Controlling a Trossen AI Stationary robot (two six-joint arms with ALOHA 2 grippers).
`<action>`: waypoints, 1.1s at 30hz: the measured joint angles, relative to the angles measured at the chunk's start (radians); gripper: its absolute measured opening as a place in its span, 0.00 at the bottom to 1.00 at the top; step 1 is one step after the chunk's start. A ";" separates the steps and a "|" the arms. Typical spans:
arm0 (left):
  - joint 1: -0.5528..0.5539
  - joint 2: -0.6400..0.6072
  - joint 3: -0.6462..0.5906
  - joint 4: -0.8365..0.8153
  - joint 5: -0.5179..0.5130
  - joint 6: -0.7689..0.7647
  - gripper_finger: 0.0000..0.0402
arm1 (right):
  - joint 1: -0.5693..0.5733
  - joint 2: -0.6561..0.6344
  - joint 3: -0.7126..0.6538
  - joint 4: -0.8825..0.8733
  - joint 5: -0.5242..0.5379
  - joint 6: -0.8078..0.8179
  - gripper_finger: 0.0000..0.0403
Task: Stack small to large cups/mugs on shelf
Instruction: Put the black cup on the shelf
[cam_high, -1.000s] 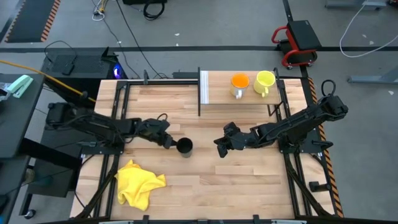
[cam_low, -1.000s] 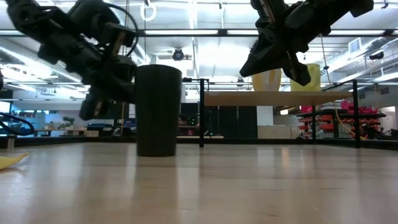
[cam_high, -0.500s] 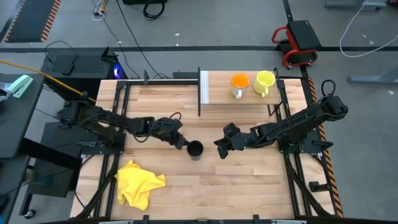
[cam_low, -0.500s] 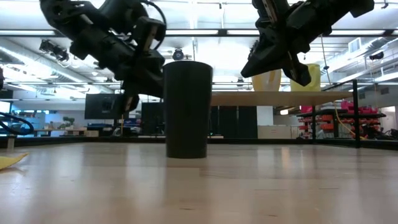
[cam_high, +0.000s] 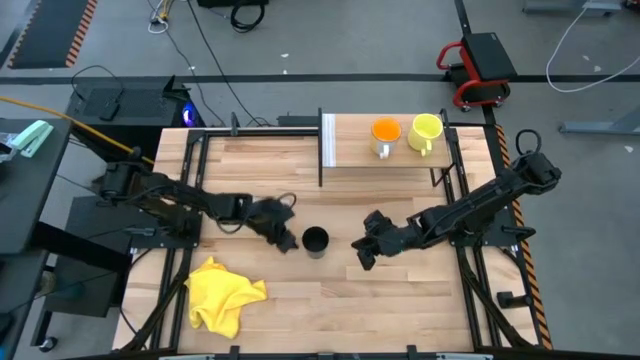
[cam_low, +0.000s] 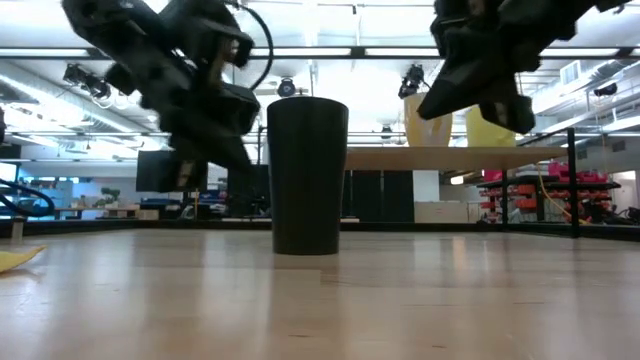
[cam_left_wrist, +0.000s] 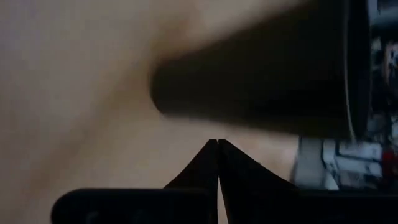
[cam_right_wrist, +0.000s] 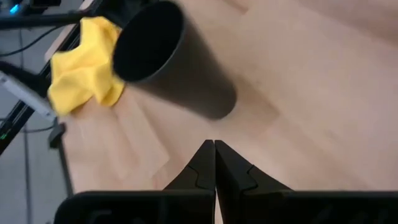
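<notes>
1. The left fingers (cam_left_wrist: 217, 163) are pressed together with nothing between them; their tips lie just short of the black cup (cam_left_wrist: 261, 74), not touching it.
2. In the high view the left gripper (cam_high: 285, 241) sits just beside the black cup (cam_high: 316, 242), on its left.
3. The right fingers (cam_right_wrist: 214, 163) are also closed together and hold nothing; the black cup (cam_right_wrist: 171, 62) stands ahead of them, with the yellow cloth (cam_right_wrist: 84, 65) beyond it.
4. The right gripper (cam_high: 362, 254) hangs to the right of the cup, a little apart from it.
5. The black cup stands upright and open-mouthed on the wooden surface (cam_high: 400, 300), between the two grippers.
6. The orange cup (cam_high: 385, 133) and the yellow-green mug (cam_high: 425, 131) stand side by side on the shelf (cam_high: 355, 150) at the far edge, near its right end.
7. The yellow cloth (cam_high: 224, 291) lies crumpled near the front left of the surface.
</notes>
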 joint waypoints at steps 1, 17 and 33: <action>-0.025 0.002 0.000 0.001 -0.001 -0.014 0.04 | 0.013 0.000 0.000 0.002 0.000 0.006 0.01; -0.073 0.005 -0.001 0.133 -0.216 -0.111 0.05 | -0.019 -0.001 0.000 0.004 0.046 -0.033 0.01; -0.021 0.203 0.164 0.188 -0.079 -0.028 0.04 | -0.063 -0.006 0.000 0.034 0.031 -0.079 0.01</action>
